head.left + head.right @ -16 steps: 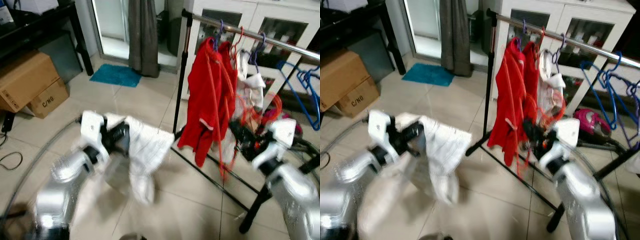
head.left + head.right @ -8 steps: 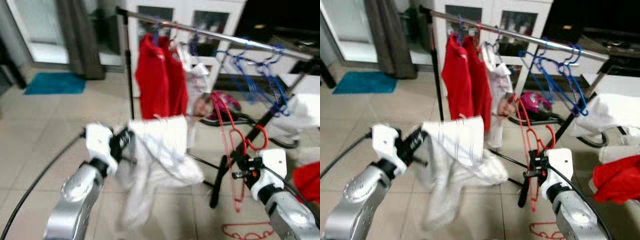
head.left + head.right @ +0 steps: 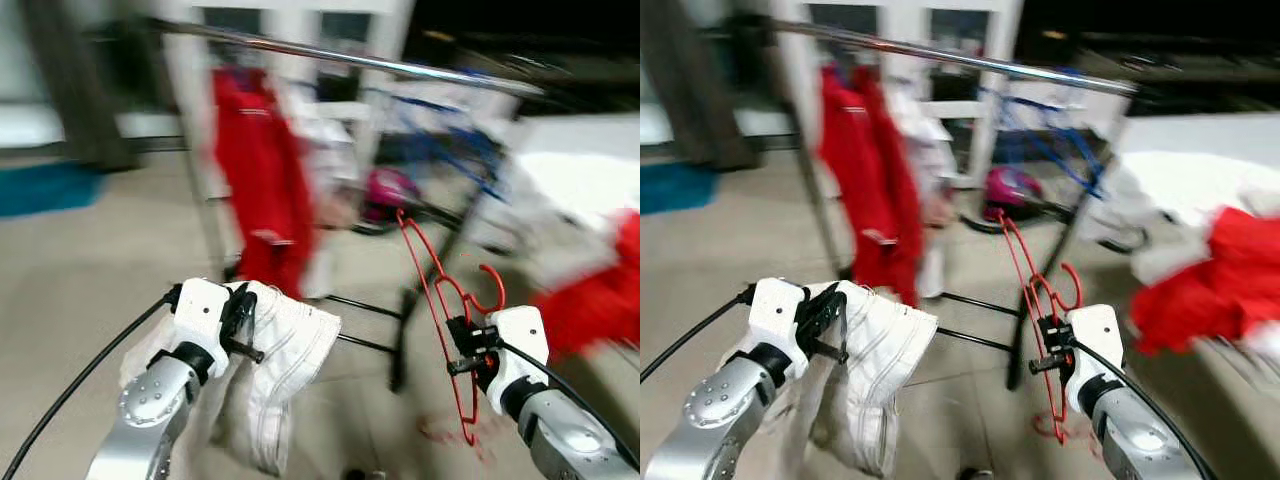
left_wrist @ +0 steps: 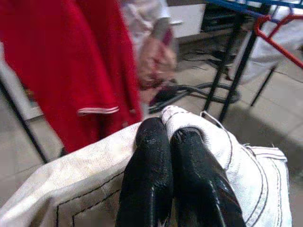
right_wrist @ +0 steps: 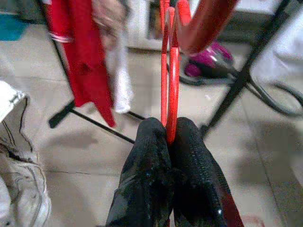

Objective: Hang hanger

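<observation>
My right gripper (image 3: 462, 350) is shut on a red wire hanger (image 3: 437, 300), held upright at the right; its fingers (image 5: 189, 156) pinch the red wire (image 5: 171, 94). My left gripper (image 3: 243, 322) at the left is shut on a white garment (image 3: 275, 380) that droops toward the floor; its fingers (image 4: 156, 156) press together over the cloth (image 4: 236, 156). Behind them runs the metal rail (image 3: 380, 62) of a clothes rack with red shirts (image 3: 262, 170) and blue hangers (image 3: 470, 150) hanging on it. The eye views are blurred.
The rack's black legs (image 3: 405, 330) stand on the tiled floor between my arms. A pink vacuum (image 3: 390, 190) lies behind the rack. White and red laundry (image 3: 590, 290) is piled at the right. A teal mat (image 3: 40, 185) lies far left.
The camera has swung further right, so the rack has slid left and the laundry pile has come into view. Both grippers keep their hold; the white garment hangs lower.
</observation>
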`<state>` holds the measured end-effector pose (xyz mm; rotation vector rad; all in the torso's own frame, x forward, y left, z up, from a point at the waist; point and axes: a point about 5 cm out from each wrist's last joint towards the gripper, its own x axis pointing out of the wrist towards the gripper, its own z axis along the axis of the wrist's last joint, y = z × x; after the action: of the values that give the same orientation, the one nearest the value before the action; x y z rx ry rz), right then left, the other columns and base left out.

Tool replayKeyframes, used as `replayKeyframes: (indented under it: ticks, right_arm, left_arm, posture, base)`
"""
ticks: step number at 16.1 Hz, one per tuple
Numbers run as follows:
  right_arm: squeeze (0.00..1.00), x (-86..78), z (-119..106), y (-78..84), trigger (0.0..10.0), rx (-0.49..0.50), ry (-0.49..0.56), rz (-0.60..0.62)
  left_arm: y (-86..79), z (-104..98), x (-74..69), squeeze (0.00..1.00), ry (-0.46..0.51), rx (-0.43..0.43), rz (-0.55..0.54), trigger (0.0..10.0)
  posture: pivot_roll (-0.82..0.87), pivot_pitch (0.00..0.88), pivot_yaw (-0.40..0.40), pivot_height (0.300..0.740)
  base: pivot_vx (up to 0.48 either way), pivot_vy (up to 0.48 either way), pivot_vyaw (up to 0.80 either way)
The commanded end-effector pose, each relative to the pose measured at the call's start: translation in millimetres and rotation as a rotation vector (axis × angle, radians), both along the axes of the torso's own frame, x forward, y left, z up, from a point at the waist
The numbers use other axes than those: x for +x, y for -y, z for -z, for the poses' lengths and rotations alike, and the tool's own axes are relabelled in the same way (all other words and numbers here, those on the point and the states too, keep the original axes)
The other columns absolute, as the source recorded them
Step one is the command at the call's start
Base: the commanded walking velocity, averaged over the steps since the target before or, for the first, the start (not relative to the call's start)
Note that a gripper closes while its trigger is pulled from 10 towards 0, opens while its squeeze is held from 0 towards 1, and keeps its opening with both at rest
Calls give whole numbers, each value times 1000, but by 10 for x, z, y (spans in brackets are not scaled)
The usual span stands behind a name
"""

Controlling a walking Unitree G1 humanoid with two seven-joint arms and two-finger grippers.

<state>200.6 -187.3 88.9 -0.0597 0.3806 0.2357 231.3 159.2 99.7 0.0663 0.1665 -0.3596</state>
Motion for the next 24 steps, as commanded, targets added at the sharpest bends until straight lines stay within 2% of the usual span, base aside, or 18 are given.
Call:
replayKeyframes:
  ticks: [1, 2, 3, 6, 7, 9, 15, 24]
  right_arm:
    - [0, -2, -10, 54, 10000, 18, -9, 51]
    - [0, 10, -13, 66, 10000, 30, -7, 80]
    - [0, 35, 2, 83, 10000, 83, -18, 161]
    - [0, -71, 85, 49, 10000, 87, -51, 227]
    - [0, -110, 62, 36, 10000, 70, -44, 226]
    - [0, -101, 44, 45, 10000, 47, -48, 208]
    - [0, -17, -1, -4, 10000, 29, -48, 149]
    - [0, -25, 0, 2, 10000, 25, -42, 166]
  left_arm:
    - [66, -140, 30, 0, 60, -2, 16, 10000]
    - [71, -134, 40, 0, 55, 5, 13, 10000]
    - [77, -148, 68, 0, 62, 3, 13, 10000]
    - [112, -158, 165, 0, 62, 14, 64, 10000]
    - [136, -154, 227, 0, 55, -14, 64, 10000]
    - [169, -122, 199, 0, 49, -21, 58, 10000]
    - [123, -130, 144, 0, 58, -16, 34, 10000]
    - [129, -197, 179, 0, 91, -14, 41, 10000]
  posture:
    - [39, 27, -22, 740]
    - [39, 27, -22, 740]
    - [38, 28, 2, 740]
    - [15, 20, 68, 740]
    - [-4, 25, 82, 740]
    - [-9, 30, 55, 740]
    - [1, 50, 8, 740]
    - [-5, 37, 24, 740]
  base:
    - [0, 0, -800]
    - [0, 0, -800]
    - [0, 0, -800]
    - [0, 0, -800]
    - [0, 0, -800]
    - [0, 0, -800]
    - [0, 0, -800]
    - [0, 0, -800]
